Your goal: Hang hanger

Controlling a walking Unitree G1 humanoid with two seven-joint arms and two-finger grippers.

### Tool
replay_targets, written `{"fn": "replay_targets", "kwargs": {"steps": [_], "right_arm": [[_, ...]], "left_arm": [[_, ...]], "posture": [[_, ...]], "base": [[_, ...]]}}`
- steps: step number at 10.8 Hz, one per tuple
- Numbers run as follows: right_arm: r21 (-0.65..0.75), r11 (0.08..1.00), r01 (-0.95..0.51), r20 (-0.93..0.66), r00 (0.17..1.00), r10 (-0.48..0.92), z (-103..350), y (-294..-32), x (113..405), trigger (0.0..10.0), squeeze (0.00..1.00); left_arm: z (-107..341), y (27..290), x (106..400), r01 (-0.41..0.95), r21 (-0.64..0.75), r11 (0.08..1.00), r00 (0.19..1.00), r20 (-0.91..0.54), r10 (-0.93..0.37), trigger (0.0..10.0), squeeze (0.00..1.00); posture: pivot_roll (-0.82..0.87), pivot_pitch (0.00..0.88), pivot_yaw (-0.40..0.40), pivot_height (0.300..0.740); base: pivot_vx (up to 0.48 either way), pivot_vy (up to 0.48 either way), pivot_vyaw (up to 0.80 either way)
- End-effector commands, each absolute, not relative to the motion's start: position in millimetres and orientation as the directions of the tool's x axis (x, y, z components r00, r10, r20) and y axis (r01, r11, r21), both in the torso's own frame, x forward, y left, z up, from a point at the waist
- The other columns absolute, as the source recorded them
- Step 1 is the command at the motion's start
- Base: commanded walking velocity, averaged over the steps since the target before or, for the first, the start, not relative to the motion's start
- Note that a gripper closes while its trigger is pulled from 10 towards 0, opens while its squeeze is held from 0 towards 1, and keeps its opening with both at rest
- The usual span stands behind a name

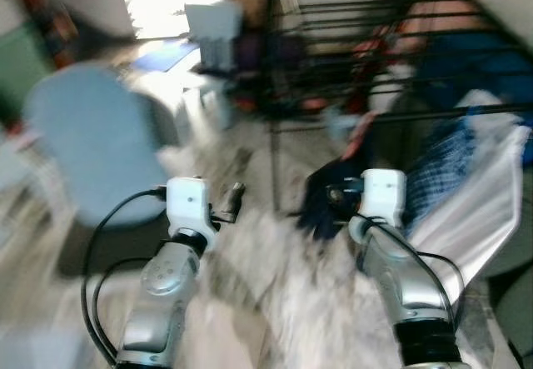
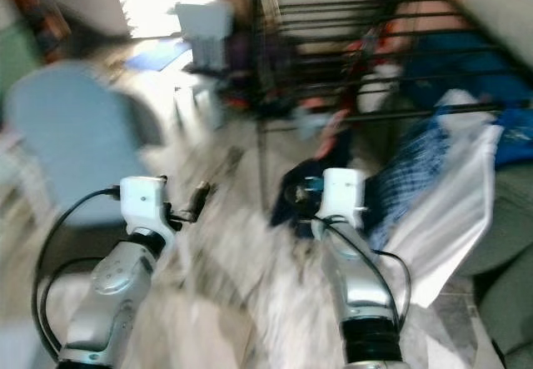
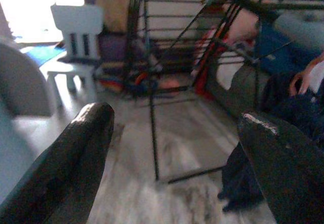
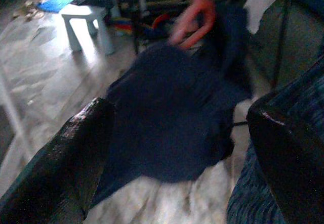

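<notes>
1. Though the head views are blurred, both arms reach toward a black drying rack (image 1: 366,52); a dark navy garment (image 1: 325,198) hangs just beyond the right claw (image 2: 301,194).
2. The left wrist view shows the left claw (image 3: 174,148) spread, facing the rack's legs and a white stool (image 3: 76,37).
3. The right wrist view shows the right claw spread, empty, before the garment on an orange-red hanger (image 4: 195,14).

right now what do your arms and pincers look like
Both arms are silver metal with rounded joint housings. Each wrist carries a white boxy module, and black cables loop from it back along the forearm. The right arm has a black band near the elbow. The left pincer and right pincer each have two long, thick black fingers with rounded, slightly scuffed tips.
</notes>
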State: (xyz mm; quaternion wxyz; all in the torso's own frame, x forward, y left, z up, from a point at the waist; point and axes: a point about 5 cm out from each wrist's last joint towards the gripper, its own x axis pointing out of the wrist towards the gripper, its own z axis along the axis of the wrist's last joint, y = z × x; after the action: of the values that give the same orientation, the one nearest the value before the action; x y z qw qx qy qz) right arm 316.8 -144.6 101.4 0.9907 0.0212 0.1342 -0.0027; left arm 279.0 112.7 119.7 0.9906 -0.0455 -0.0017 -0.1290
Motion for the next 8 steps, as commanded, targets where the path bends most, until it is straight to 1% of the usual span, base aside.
{"fn": "replay_targets", "kwargs": {"steps": [1,2,4,6,7,8], "right_arm": [[0.028,0.999,0.032,-0.276,0.961,-0.023,101,-154,317,10.0,0.00],[0.027,0.999,0.028,-0.276,0.961,-0.019,102,-153,319,10.0,0.00],[0.024,0.999,0.027,-0.281,0.959,-0.019,101,-153,318,10.0,0.00],[0.032,0.999,0.017,-0.284,0.959,-0.007,100,-149,317,10.0,0.00],[0.040,0.999,0.004,-0.284,0.959,0.008,100,-146,316,10.0,0.00],[0.071,0.996,-0.053,-0.276,0.959,0.070,102,-137,314,10.0,0.00]], "left_arm": [[122,103,279,0.284,-0.099,0.954,0.959,0.027,-0.282,10.0,0.00],[123,104,280,0.283,-0.103,0.954,0.959,0.031,-0.281,10.0,0.00],[121,106,280,0.257,-0.107,0.960,0.966,0.013,-0.257,10.0,0.00],[121,105,280,0.262,-0.101,0.960,0.965,0.002,-0.263,10.0,0.00],[120,105,280,0.277,-0.099,0.956,0.960,-0.014,-0.280,10.0,0.00],[121,103,280,0.341,-0.078,0.937,0.939,-0.019,-0.343,10.0,0.00]], "posture": [[-0.10,0.000,0.005,0.740],[-0.10,0.000,0.003,0.740],[-0.10,0.000,0.002,0.740],[-0.10,0.000,0.005,0.740],[-0.10,0.000,0.005,0.740],[-0.10,0.000,0.007,0.740]], "base": [[0.458,0.000,0.00],[0.401,0.000,0.00],[0.000,0.000,0.00],[0.000,0.000,0.00],[0.000,0.000,0.00],[0.000,0.000,0.00]]}}
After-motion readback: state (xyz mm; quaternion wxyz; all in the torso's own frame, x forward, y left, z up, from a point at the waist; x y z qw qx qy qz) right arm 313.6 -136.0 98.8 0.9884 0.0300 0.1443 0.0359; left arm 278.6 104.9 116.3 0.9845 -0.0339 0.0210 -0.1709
